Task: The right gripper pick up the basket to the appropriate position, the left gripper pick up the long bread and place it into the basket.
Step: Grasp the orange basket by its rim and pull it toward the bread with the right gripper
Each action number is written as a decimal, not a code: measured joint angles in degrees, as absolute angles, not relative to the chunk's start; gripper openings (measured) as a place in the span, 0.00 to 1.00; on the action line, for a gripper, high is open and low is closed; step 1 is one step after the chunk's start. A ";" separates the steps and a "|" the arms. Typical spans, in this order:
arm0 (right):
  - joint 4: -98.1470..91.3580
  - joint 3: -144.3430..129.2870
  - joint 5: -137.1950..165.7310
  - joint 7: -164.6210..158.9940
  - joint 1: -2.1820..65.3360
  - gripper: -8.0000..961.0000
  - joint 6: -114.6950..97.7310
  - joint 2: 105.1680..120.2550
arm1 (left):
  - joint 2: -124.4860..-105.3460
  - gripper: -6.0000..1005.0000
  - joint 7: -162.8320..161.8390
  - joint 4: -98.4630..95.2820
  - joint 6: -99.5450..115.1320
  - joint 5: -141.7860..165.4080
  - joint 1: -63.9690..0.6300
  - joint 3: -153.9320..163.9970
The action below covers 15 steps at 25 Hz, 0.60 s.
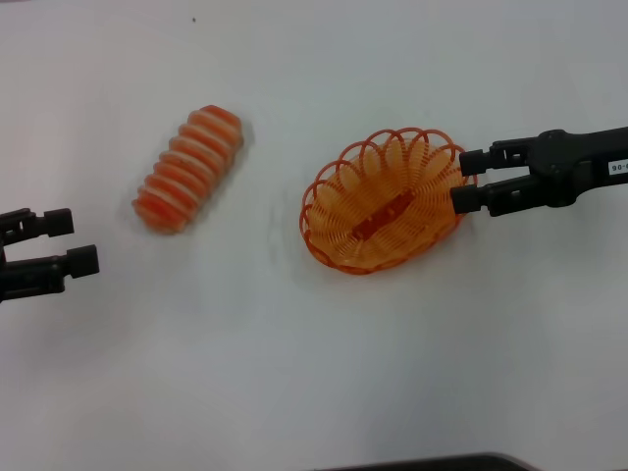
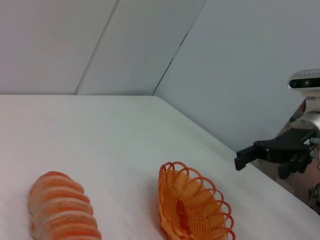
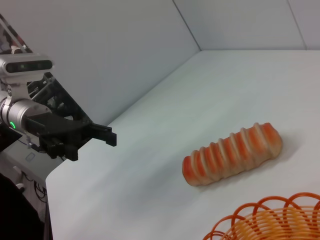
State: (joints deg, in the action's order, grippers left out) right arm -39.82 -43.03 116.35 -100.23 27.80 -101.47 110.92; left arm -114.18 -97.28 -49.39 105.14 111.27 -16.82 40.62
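A plain white tabletop [image 1: 324,373] holds the long bread [image 1: 188,169] lying diagonally at left, well apart from the basket [image 1: 383,199], whose rim sits near the spread fingers of the raised right tool [image 1: 461,182], while the left tool [image 1: 83,240], cut off by the edge, waits released

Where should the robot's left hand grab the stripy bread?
Probably around the middle of the long bread, coming from above, fingers across its narrow width. It lies flat and slanted, so the left hand would turn to match.
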 joint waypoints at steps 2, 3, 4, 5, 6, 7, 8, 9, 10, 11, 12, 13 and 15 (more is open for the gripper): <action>-40.00 -43.01 116.35 -101.31 28.24 0.95 -101.48 110.59 | -114.17 0.87 -97.29 -49.39 105.10 111.27 -16.92 40.61; -40.12 -43.00 116.38 -102.05 28.51 0.95 -101.48 110.42 | -114.17 0.87 -97.29 -49.39 105.07 111.27 -17.02 40.60; -40.38 -42.97 116.41 -103.18 29.08 0.95 -101.45 110.12 | -114.17 0.87 -97.30 -49.39 105.07 111.27 -17.09 40.60; -40.73 -42.99 116.50 -104.38 29.67 0.95 -101.42 109.86 | -114.16 0.87 -97.32 -49.39 105.09 111.27 -17.15 40.60; -41.34 -43.08 116.57 -105.87 30.55 0.95 -101.37 109.48 | -114.16 0.87 -97.34 -49.39 105.09 111.27 -17.24 40.60; -42.33 -43.23 116.75 -107.63 31.51 0.95 -101.30 109.11 | -114.16 0.87 -97.36 -49.39 105.08 111.27 -17.32 40.60; -43.60 -43.35 117.35 -109.54 32.53 0.95 -101.22 108.83 | -114.16 0.87 -97.38 -49.39 105.03 111.26 -17.43 40.60; -45.15 -43.43 118.32 -111.79 33.76 0.95 -101.04 108.61 | -114.16 0.87 -97.38 -49.39 105.03 111.26 -17.56 40.60; -46.81 -43.38 120.04 -114.21 35.02 0.95 -100.89 108.52 | -114.15 0.87 -97.39 -49.39 105.02 111.26 -17.64 40.60; -48.70 -43.27 122.45 -117.55 36.56 0.95 -100.56 108.48 | -114.13 0.87 -97.41 -49.39 105.03 111.26 -17.72 40.60; -50.86 -43.15 125.72 -121.38 38.46 0.95 -100.27 108.54 | -114.11 0.87 -97.47 -49.39 105.03 111.26 -17.78 40.61; -52.39 -43.10 128.66 -124.12 40.00 0.95 -100.06 108.78 | -114.08 0.87 -97.52 -49.39 105.00 111.26 -17.78 40.60; -54.79 -43.22 135.43 -128.45 43.44 0.95 -99.96 109.62 | -114.13 0.87 -97.60 -49.39 104.84 111.26 -17.80 40.61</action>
